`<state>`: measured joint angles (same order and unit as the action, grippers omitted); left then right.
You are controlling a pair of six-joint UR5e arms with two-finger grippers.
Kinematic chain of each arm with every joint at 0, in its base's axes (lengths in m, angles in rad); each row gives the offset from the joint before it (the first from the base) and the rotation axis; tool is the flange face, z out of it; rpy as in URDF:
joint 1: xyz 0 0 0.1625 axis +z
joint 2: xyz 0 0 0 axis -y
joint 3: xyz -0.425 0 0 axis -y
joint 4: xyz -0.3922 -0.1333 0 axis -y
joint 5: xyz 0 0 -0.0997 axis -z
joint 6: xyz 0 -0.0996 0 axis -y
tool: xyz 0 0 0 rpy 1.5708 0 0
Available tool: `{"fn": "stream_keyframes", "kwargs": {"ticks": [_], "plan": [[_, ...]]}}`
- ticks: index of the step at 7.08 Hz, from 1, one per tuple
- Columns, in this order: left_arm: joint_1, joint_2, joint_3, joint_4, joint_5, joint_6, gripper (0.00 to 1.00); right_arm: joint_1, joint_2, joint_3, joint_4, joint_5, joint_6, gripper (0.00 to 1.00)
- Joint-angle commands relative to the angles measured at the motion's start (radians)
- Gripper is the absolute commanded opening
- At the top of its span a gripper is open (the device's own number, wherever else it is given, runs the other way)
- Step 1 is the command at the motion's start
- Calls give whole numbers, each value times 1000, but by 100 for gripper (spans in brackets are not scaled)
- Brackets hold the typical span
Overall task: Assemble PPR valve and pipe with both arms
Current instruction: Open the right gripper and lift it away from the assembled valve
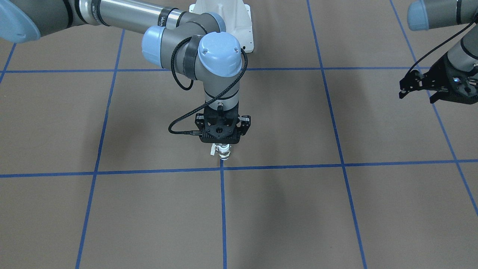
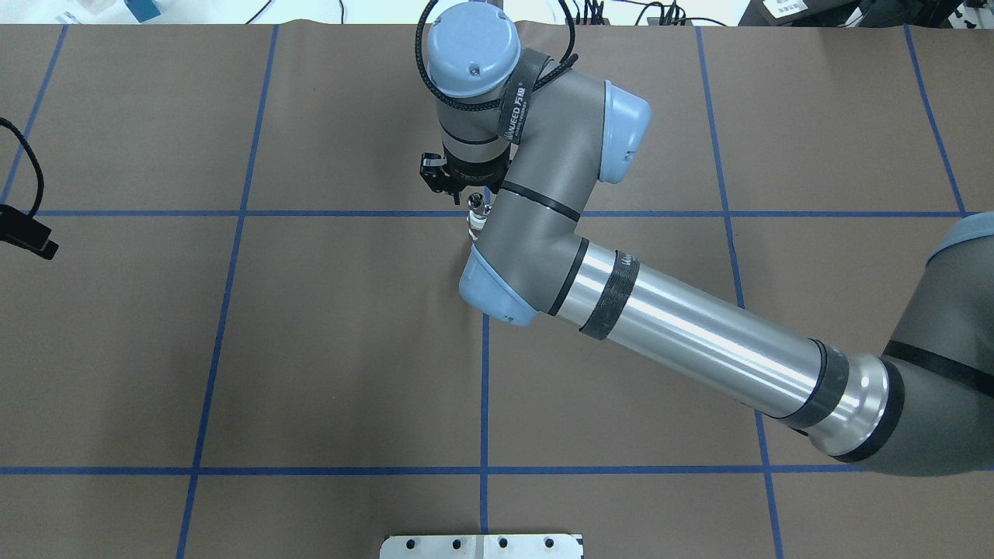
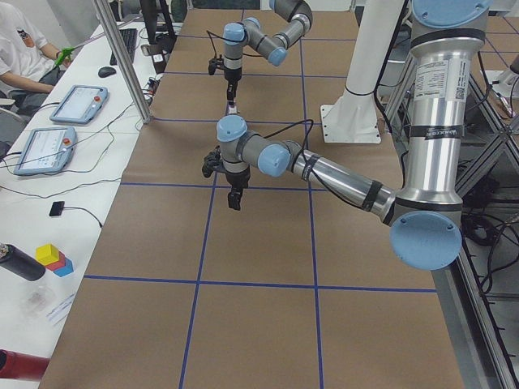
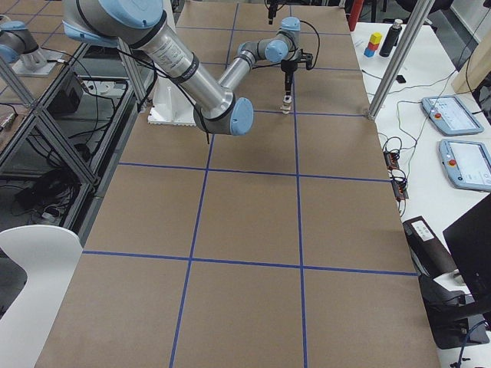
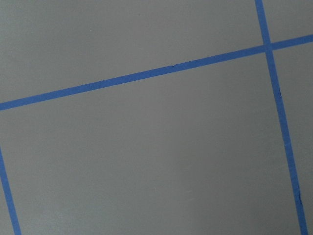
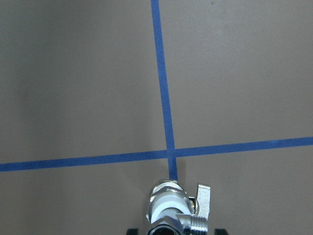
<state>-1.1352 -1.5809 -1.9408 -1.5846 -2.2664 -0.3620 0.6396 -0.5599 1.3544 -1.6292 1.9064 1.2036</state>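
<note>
Over the taped surface (image 1: 336, 209), centre frame, the right arm (image 1: 220, 67) points straight down, its right fingers (image 1: 244, 125) opening to let go of the valve (image 1: 223, 150) beside a tape crossing. At the right edge the left fingers (image 1: 404, 90) hang spread and empty. The chrome pipe (image 6: 194, 226) seems to sit against the valve.

The PPR valve (image 1: 223, 151) stands upright between the opening fingers of the right gripper (image 1: 222, 147), just on the robot's side of the tape crossing (image 1: 222, 169) at the middle of the tabletop (image 1: 298, 216). The right arm (image 1: 123, 15) reaches to it from the robot's right of that crossing. The pedestal (image 1: 244, 26) lies well behind the crossing, at the robot's edge. The left gripper (image 1: 413, 89) hovers well apart from the crossing, far to the robot's left.
</note>
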Motion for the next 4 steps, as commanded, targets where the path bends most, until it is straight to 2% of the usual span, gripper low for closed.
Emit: {"fn": "stream_keyframes", "kwargs": {"ticks": [1, 3, 4], "plan": [[0, -2, -3, 2, 1, 0, 99, 40, -79, 137, -4, 20, 4, 100], [-2, -1, -7, 2, 1, 6, 99, 110, -274, 323, -4, 81, -65, 100], [-6, 1, -7, 2, 1, 20, 99, 158, -379, 401, -6, 107, -166, 100]]}}
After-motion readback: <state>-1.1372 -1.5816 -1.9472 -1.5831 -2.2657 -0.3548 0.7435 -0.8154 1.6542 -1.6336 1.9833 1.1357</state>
